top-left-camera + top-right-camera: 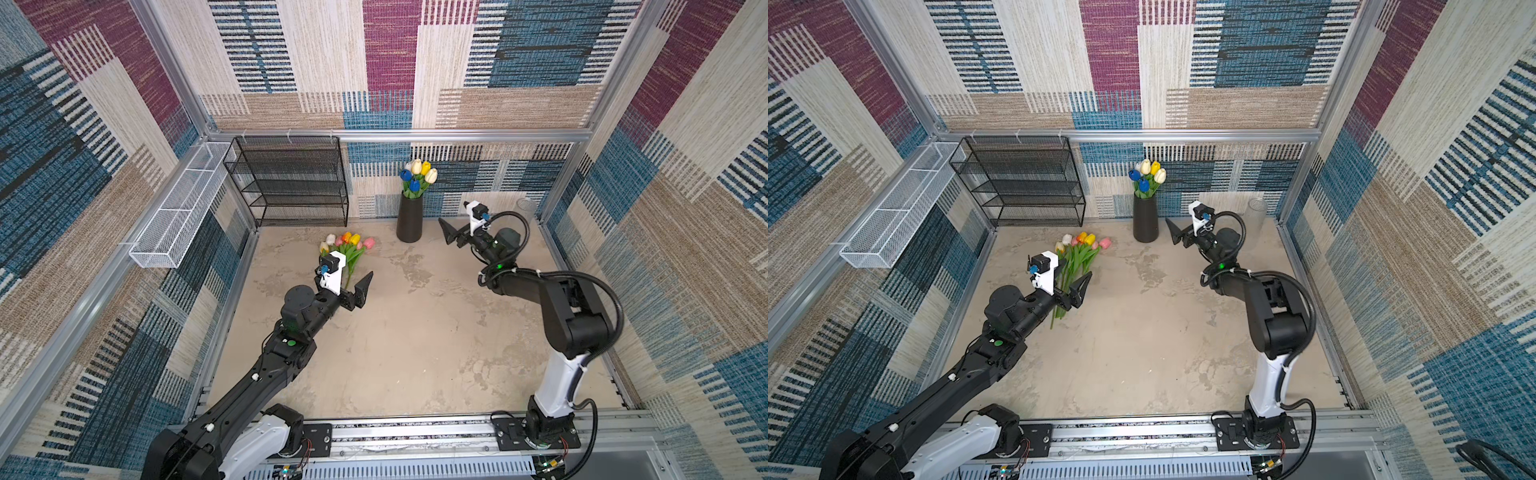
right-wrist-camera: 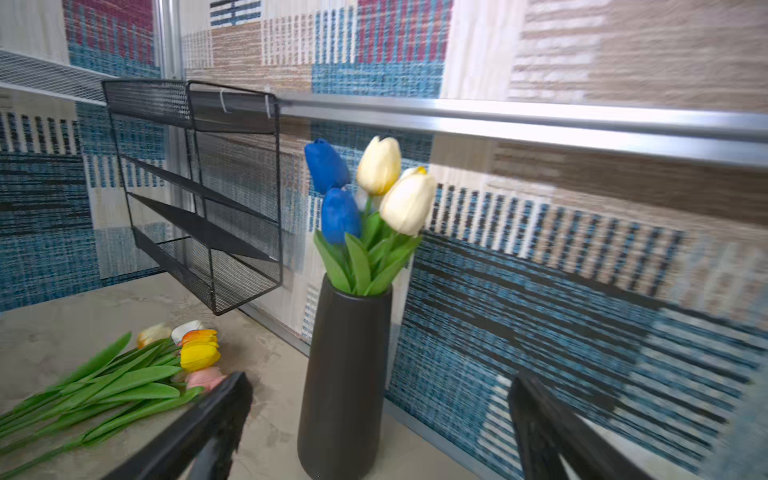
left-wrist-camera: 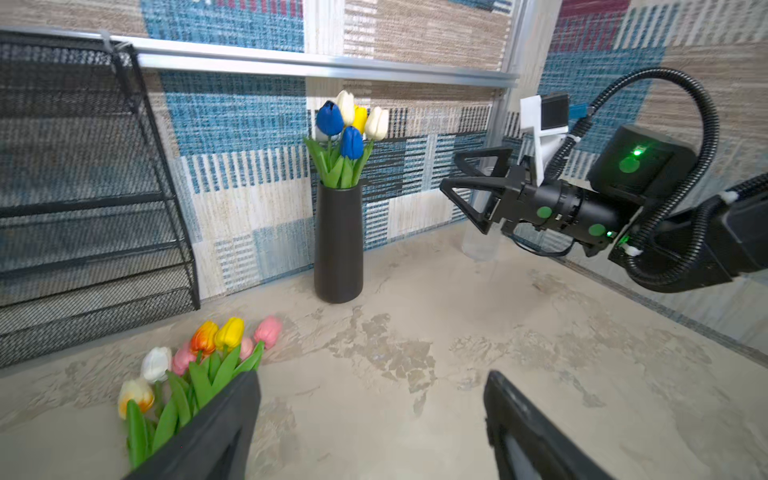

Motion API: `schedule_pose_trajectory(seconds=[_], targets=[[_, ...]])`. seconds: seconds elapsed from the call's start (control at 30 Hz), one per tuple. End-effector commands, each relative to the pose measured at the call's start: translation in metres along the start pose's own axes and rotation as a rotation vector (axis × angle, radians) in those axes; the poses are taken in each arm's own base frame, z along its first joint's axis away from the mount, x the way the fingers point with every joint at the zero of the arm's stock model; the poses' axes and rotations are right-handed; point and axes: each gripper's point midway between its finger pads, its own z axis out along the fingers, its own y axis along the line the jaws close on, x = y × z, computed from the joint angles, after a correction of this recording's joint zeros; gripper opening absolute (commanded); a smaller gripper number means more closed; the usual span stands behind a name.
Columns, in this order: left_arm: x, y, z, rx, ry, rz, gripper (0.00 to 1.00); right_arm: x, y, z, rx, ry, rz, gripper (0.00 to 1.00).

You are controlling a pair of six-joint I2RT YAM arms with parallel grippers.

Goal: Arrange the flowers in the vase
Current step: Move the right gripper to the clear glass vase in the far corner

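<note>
Tool 1, left gripper [image 3: 372,378]: jaws stand wide apart, gripping nothing. In the left wrist view bare table [image 3: 457,332] shows between them. One finger [image 3: 224,419] overlaps the leaves of the loose tulips [image 3: 199,357]; it does not touch them. In both top views this gripper sits over the stem half of that bunch, and the stem ends run on beneath the wrist.

Tool 2, right gripper [image 3: 448,170]: jaws spread wide, holding nothing. It hangs above the table just beside the black vase [image 1: 409,222], on the vase's right in both top views. Its tips point toward the vase without touching it.

Containers:
- black vase: upright on the table, close to the back wall. It holds the vased tulips [image 1: 417,176]: two blue heads, one yellow and at least two cream-white. Green leaves crowd the mouth and the stems go down inside.
- glass jar [image 1: 1255,214]: clear, upright in the back right corner behind the right gripper. Its contents cannot be made out.
- mesh rack [image 1: 291,183]: black, tiered, hung from the rail on the back wall to the left of the vase.
- mesh basket [image 1: 174,212]: white, long, hung on the left side rail above table level.

The loose tulips lie flat on the table in front of the rack, near the vase but apart from it, in no container. Their heads point toward the back wall: white, cream, three pink, orange, yellow.
</note>
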Motion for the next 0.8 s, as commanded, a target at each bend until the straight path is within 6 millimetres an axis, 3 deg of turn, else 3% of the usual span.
schedule_pose_trajectory(seconds=[0.0,0.13,0.23,0.3,0.4,0.5,0.63,0.77], targets=[[-0.009,-0.018,0.004,0.096,-0.017,-0.012,0.87,-0.025,-0.043,-0.044,0.124,-0.017,0.044,1.00],[-0.001,-0.023,0.009,0.120,-0.010,0.000,0.87,-0.034,-0.102,-0.104,0.336,-0.009,0.014,1.00],[0.011,-0.018,0.015,0.098,0.001,-0.008,0.88,-0.018,-0.139,-0.135,0.453,0.026,0.002,1.00],[0.009,-0.017,0.018,0.098,-0.030,-0.010,0.88,-0.002,-0.156,-0.147,0.497,0.053,-0.025,1.00],[0.015,-0.018,0.020,0.103,-0.026,-0.021,0.88,0.024,-0.170,-0.146,0.489,0.112,-0.078,1.00],[0.020,-0.017,0.020,0.101,-0.012,-0.022,0.89,0.043,-0.178,-0.132,0.437,0.154,-0.141,1.00],[0.024,-0.015,0.017,0.085,0.002,-0.008,0.89,0.061,-0.193,-0.111,0.388,0.182,-0.155,1.00],[0.022,-0.014,0.016,0.076,-0.003,-0.001,0.89,0.066,-0.212,-0.092,0.388,0.173,-0.154,1.00]])
